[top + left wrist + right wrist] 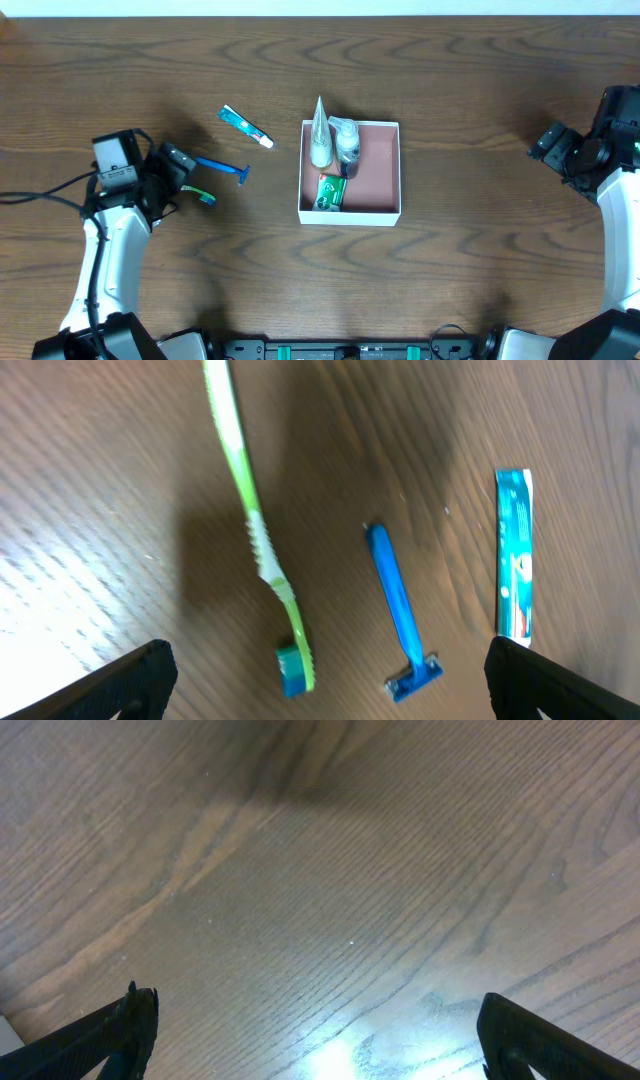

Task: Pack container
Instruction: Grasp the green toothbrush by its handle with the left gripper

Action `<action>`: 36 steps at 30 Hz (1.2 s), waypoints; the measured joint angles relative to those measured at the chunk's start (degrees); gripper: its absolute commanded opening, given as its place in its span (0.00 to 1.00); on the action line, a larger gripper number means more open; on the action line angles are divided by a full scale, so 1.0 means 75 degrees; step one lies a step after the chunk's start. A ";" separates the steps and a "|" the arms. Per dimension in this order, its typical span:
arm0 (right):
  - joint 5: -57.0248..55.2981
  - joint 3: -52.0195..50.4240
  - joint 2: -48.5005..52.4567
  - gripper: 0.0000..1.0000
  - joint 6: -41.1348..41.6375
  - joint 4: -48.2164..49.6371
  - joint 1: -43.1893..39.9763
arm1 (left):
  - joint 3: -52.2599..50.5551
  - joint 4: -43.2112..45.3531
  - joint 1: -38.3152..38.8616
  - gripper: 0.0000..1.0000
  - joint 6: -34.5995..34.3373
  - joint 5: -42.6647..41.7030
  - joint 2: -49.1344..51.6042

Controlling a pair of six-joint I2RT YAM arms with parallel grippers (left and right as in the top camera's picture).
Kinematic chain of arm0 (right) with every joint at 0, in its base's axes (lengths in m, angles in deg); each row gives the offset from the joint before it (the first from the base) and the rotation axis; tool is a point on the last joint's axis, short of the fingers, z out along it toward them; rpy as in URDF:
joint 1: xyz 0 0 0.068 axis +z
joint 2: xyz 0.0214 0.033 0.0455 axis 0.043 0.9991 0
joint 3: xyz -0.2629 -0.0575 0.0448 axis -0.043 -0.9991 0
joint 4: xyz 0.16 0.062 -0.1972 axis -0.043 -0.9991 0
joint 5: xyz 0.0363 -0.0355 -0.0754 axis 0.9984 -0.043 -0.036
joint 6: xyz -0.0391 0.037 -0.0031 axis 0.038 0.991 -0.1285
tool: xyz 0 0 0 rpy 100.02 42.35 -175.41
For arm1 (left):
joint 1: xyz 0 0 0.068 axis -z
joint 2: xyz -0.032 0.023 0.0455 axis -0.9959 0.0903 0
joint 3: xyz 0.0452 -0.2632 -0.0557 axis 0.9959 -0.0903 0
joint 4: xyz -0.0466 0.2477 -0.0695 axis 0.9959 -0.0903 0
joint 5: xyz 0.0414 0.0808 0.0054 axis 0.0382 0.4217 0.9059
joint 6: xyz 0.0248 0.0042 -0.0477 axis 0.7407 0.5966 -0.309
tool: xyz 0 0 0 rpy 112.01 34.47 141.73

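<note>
Overhead view is showing the container (pixel 375 170) sitting about mid-table, between the two arms and a little nearer the left one. It's already holding a white cone-shaped tube (pixel 320 135), a small clear bottle (pixel 346 140) and a green packet (pixel 331 192), all bunched along its left side, so the right half is lying bare.

I'm guessing the box is going to handle as very light and a bit flimsy, since those thin white walls are looking like card. A nudge would probably send it sliding on the smooth wood table (pixel 480 90). If it needs steadying, I'd be pinching the right-hand wall, where nothing is crowding the rim. Squeezing hard would likely be buckling it.

The toothpaste tube (pixel 245 126), blue razor (pixel 225 169) and green toothbrush (pixel 198 194) are waiting outside, left of the box. All three are looking light, thin and low to the wood.

The left gripper (pixel 340 695) is hanging over the razor and toothbrush with its jaws spread wide and nothing in them. The right gripper (pixel 330 1040) is parked far right over bare wood, also gaping and holding nothing.
</note>
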 measured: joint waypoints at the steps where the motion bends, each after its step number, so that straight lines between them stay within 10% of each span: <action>1: 0.0000 0.0000 0.0000 0.99 -0.0003 0.0000 0.0000 | 0.0000 0.0032 -0.0082 0.98 -0.0029 -0.0003 0.0026; 36: 0.0000 0.0000 0.0000 0.99 -0.0003 0.0000 0.0000 | 0.2952 -0.3244 -0.0254 0.95 0.0221 0.0726 0.3080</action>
